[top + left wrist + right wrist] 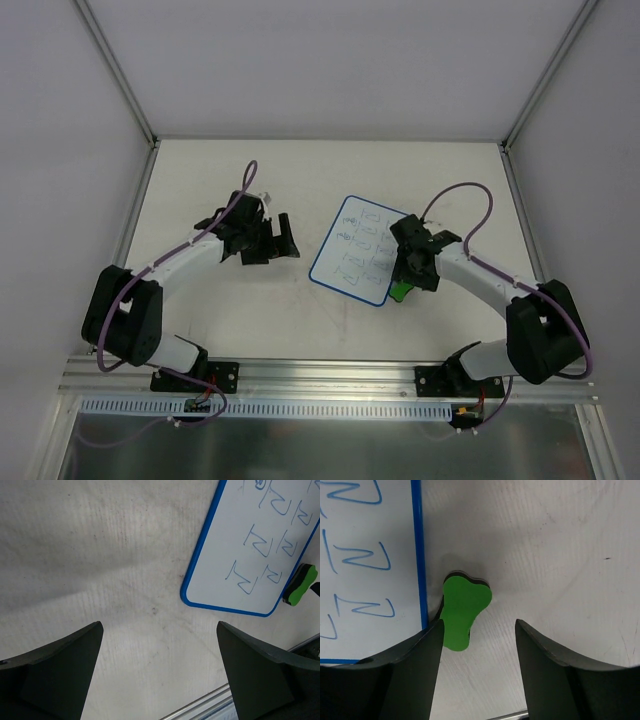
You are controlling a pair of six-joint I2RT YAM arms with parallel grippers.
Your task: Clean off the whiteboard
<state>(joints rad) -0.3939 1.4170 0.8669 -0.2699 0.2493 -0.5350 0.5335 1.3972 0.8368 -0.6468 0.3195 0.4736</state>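
Both jaws open, empty; whiteboard [350, 255] between them, its edge and eraser [462, 612] just beside right jaws.

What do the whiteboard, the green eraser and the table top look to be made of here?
Whiteboard: smooth white face, likely coated board or plastic, with a plastic-looking blue rim; blue marker strokes sit cleanly on it.
Eraser: matte green top, probably foam or plastic, over a thin black layer, perhaps felt.
Table: matte off-white, faintly ribbed and scuffed; material unclear.

whiteboard [370, 570] cropped by both wrist views' edges, green eraser [465, 605] partly behind a finger of the right claw [479, 630]
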